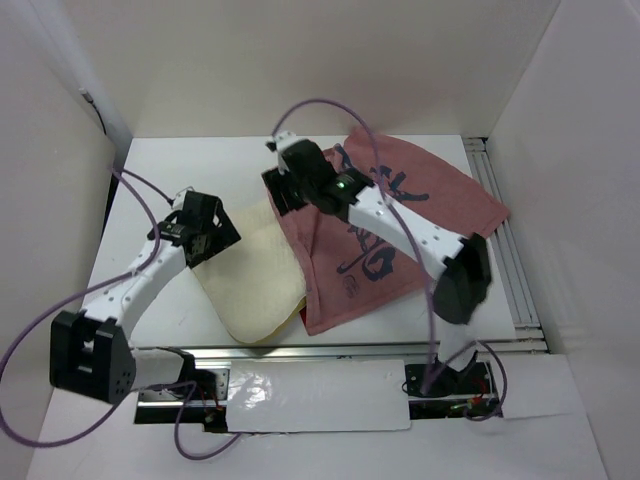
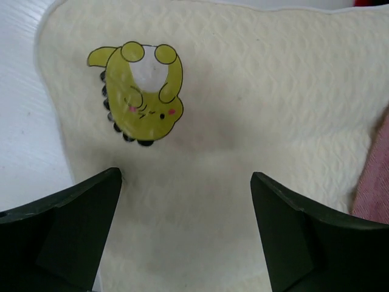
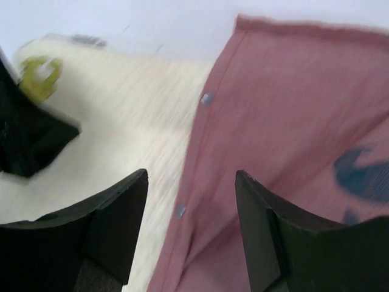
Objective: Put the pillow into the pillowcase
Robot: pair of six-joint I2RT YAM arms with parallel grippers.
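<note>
You see the pillow [image 1: 255, 285] lying flat on the table [image 1: 190, 165], centre-left in the top view. Its right edge touches the pillowcase [image 1: 450, 195], which lies pink side up at centre-right, partly under the right arm. Your left gripper [image 2: 185, 176] is spread wide over the pillow, and the yellow mark [image 2: 143, 91] sits in the upper left of its wrist view. Your right gripper [image 3: 191, 173] is spread too, above the pillowcase's hem, where two small snaps [image 3: 206, 98] show. That view is blurred, but neither finger touches the cloth.
</note>
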